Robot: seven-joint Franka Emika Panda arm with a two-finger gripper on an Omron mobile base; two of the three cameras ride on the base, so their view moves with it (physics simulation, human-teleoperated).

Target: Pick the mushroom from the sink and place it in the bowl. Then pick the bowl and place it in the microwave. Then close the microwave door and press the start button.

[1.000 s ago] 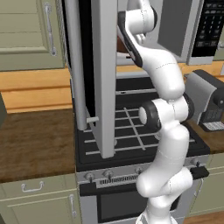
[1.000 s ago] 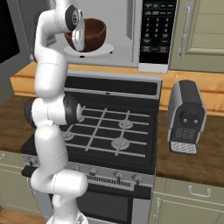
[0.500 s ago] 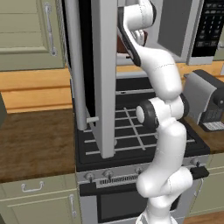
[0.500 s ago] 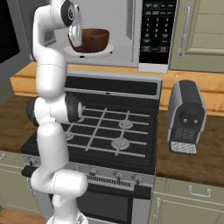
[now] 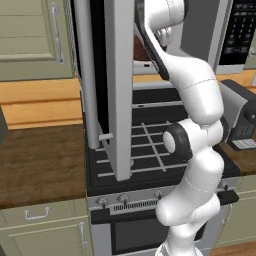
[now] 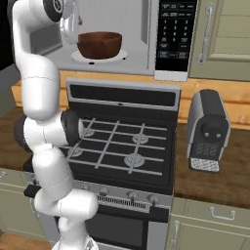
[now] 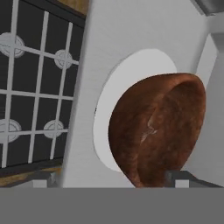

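standing open toward the camera in the left base view, the microwave door is a tall silver-grey panel seen nearly edge-on, and it hides most of the microwave's pale cavity; just past the door's right edge a sliver of the dark brown bowl shows inside the microwave, with the arm's white links crossing in front of it. in the right base view the microwave is open-fronted with a black keypad strip on its right side, and the bowl sits upright on the white turntable plate inside the microwave's pale interior; it is round, deep and dark brown with a plain rim, and nothing can be made out inside it from this angle. the gripper hangs just left of the bowl at the microwave's mouth, and the jaws cannot be told apart here. in the hand view the bowl looks glossy reddish brown with a faint pale scuff on its wall, resting on the plate on the microwave floor; the two finger tips stand wide apart at either side of the bowl's base, so the pincer reads as released and not clamped on the bowl. the mushroom cannot be made out in the bowl.
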